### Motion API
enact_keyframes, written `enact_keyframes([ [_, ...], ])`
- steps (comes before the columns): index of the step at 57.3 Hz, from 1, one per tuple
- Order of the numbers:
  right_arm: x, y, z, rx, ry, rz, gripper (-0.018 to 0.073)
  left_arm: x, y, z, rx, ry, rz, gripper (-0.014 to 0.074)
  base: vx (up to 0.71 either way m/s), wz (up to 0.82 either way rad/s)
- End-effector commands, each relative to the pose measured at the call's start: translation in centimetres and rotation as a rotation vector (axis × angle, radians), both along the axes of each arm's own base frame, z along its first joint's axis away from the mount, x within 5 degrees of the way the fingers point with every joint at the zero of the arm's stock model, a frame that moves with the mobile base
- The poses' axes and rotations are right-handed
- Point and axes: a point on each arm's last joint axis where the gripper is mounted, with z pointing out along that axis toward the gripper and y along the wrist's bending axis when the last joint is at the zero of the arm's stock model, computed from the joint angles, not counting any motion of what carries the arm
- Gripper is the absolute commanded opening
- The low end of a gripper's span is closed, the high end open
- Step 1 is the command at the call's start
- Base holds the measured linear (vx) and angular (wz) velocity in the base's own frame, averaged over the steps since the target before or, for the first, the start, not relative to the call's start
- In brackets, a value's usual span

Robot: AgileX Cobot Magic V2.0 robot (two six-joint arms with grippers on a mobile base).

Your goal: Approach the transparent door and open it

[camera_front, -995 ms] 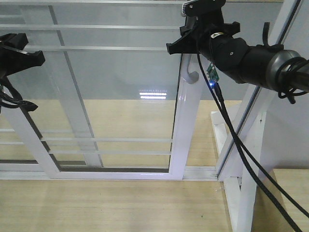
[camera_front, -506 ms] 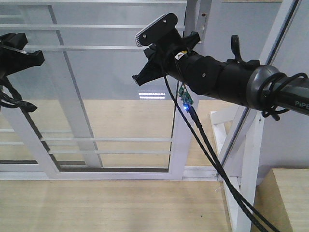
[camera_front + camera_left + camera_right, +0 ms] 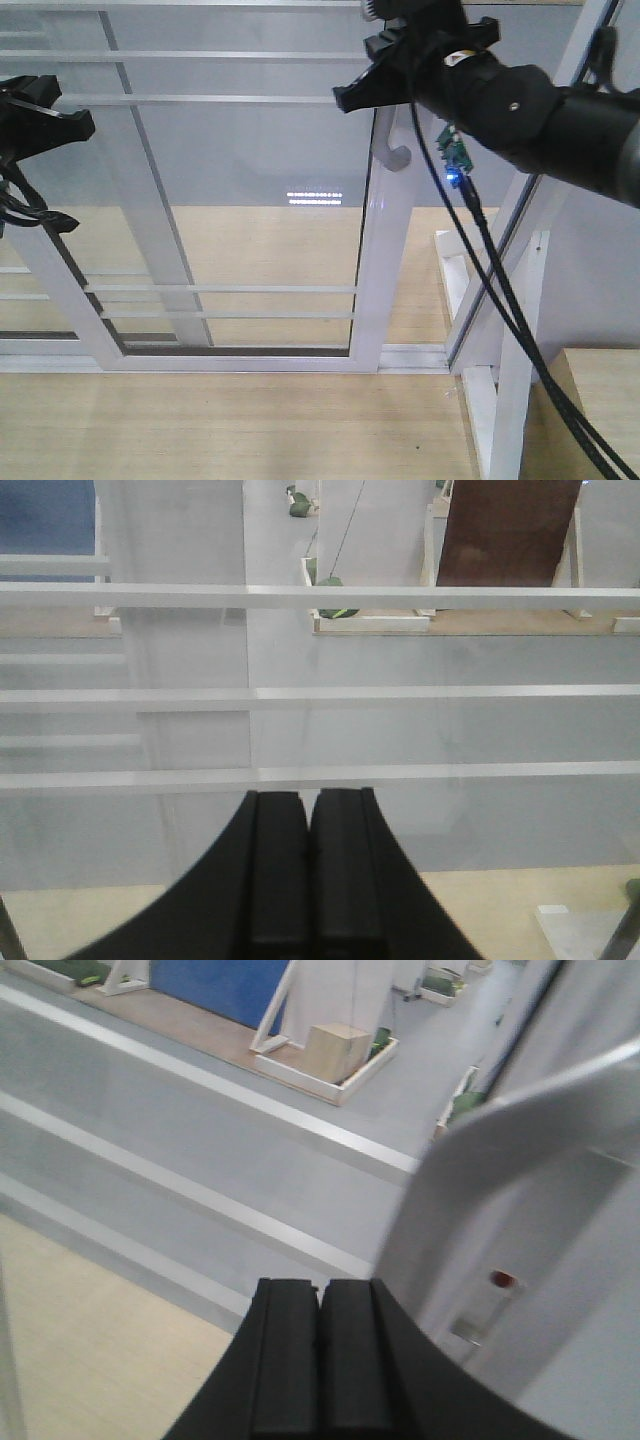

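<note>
Transparent door (image 3: pixel 385 280) fills the front view from 9 o'clock to centre, its white stile upright just right of centre. Thin white bars cross the glass, and its lower frame sits on a wooden floor (image 3: pixel 230 420). Its curved grey handle (image 3: pixel 397 155) sits at 1 o'clock on that stile. The right gripper (image 3: pixel 320 1360) is in front of the handle's upper part at 12 o'clock, pads pressed together with nothing between them. In the right wrist view the handle curves close by at 2 o'clock; whether they touch cannot be told. Black cables (image 3: pixel 500 300) hang from the right arm (image 3: pixel 530 110). The left gripper (image 3: pixel 308 870) is at 10 o'clock facing the glass, likewise closed and empty.
</note>
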Motion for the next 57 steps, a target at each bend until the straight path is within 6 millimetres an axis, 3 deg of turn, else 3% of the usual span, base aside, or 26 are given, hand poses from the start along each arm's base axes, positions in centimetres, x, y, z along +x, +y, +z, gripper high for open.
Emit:
enact_keyframes([
  [1,-1.2,-2.8,3.3,0.023,-0.125,-0.086,-0.0003,0.0,-0.1,2.5,-0.021,-0.132,-0.001,0.0013,0.0,0.0],
  [10,-3.1,-5.8,2.2,-0.009,-0.121,-0.159,-0.0003,0.2,-1.2,2.2,-0.015,-0.143,-0.038,0.0031,0.0,0.0],
  [22,-5.4,-8.3,1.6,-0.029,-0.118,-0.215,-0.0003,1.4,-5.0,0.5,-0.02,-0.203,-0.196,0.0124,0.0,0.0],
  [31,-6.2,-8.8,1.7,-0.05,-0.131,-0.223,-0.0003,3.1,-7.9,-0.8,-0.125,-0.193,-0.303,0.0262,0.0,0.0],
  [43,-6.3,-8.9,1.8,-0.051,-0.133,-0.223,-0.0003,5.1,-12.0,-1.0,-0.13,-0.244,-0.483,0.0453,0.0,0.0],
  [57,-6.3,-8.9,1.8,-0.051,-0.14,-0.229,-0.0003,7.1,-15.9,-0.6,-0.176,-0.267,-0.553,0.0508,0.0,0.0],
])
